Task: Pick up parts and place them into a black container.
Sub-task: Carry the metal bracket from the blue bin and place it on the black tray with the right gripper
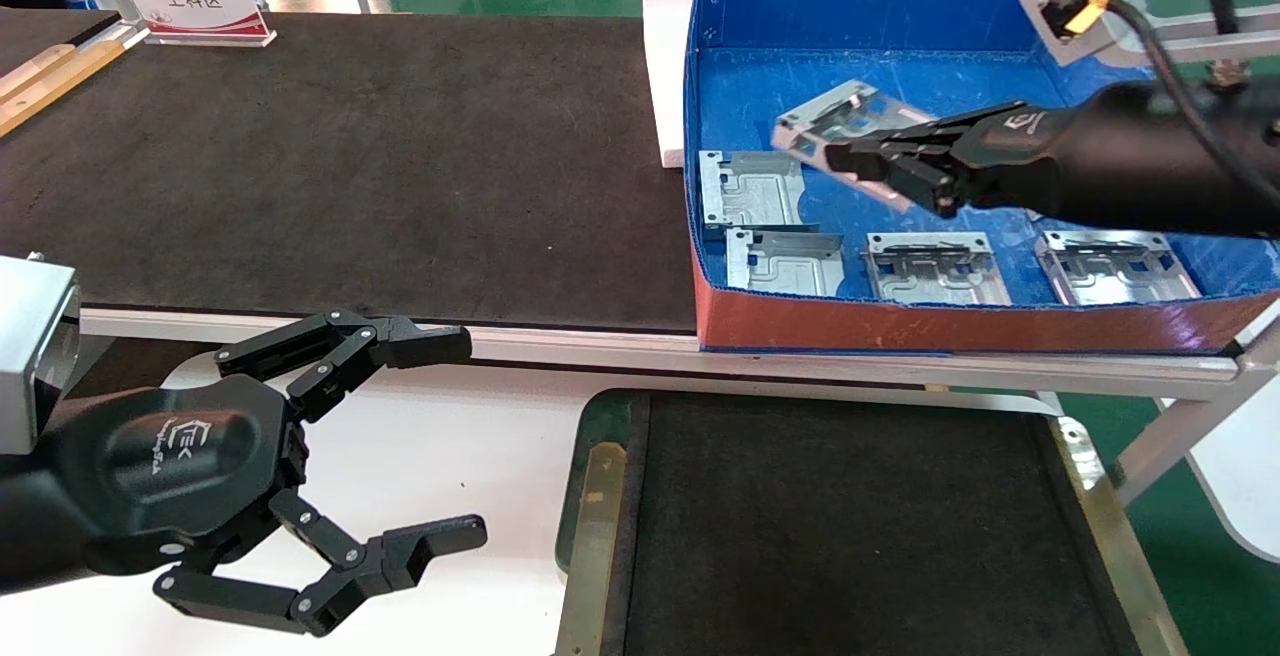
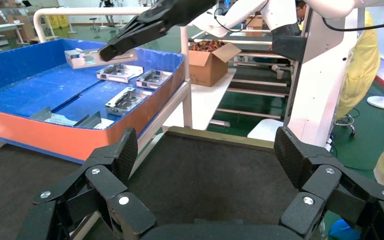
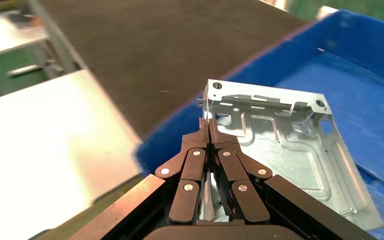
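My right gripper (image 1: 850,161) is shut on the edge of a silver-grey metal part (image 1: 835,121) and holds it tilted in the air above the blue box. In the right wrist view the part (image 3: 280,145) sticks out past the closed jaws of that gripper (image 3: 209,131). It also shows in the left wrist view (image 2: 85,57). Several more parts (image 1: 750,191) lie in the blue box. The black container (image 1: 850,526) with green rim and brass strip sits near the front, empty. My left gripper (image 1: 455,441) is open and empty, left of the container; its open jaws (image 2: 205,152) frame the felt floor.
The blue corrugated box (image 1: 720,6) with a red front stands at the right on the long black table mat (image 1: 350,166). A white sign (image 1: 195,6) stands at the far left. A white surface (image 1: 420,446) lies beside the container. A cardboard box (image 2: 210,62) stands beyond the table.
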Controlling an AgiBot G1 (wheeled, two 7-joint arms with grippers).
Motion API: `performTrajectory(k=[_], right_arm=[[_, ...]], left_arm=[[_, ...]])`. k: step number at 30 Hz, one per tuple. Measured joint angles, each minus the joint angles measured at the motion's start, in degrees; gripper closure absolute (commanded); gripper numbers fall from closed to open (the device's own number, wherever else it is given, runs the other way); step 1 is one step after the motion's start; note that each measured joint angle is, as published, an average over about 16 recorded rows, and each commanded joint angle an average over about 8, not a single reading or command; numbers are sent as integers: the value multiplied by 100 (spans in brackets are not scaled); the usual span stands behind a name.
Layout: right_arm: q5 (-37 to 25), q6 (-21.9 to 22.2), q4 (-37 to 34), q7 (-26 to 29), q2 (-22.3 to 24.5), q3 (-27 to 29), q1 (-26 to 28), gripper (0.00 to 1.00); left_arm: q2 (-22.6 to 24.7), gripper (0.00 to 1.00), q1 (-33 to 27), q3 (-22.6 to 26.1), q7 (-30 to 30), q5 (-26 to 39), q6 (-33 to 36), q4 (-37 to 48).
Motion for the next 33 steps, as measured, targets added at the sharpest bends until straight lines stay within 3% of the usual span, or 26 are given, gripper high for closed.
performTrajectory(k=[9,19,33], right_arm=[[961,-537,741,-24,434,213,-432,100],[1877,-1175,949,-469,747,315,-1100,100],[2295,-1824,910,-1524,954,231,-1989,100]], left_arm=[[0,0,0,0,0,0,0,0],[0,0,0,0,0,0,0,0],[0,0,0,0,0,0,0,0]])
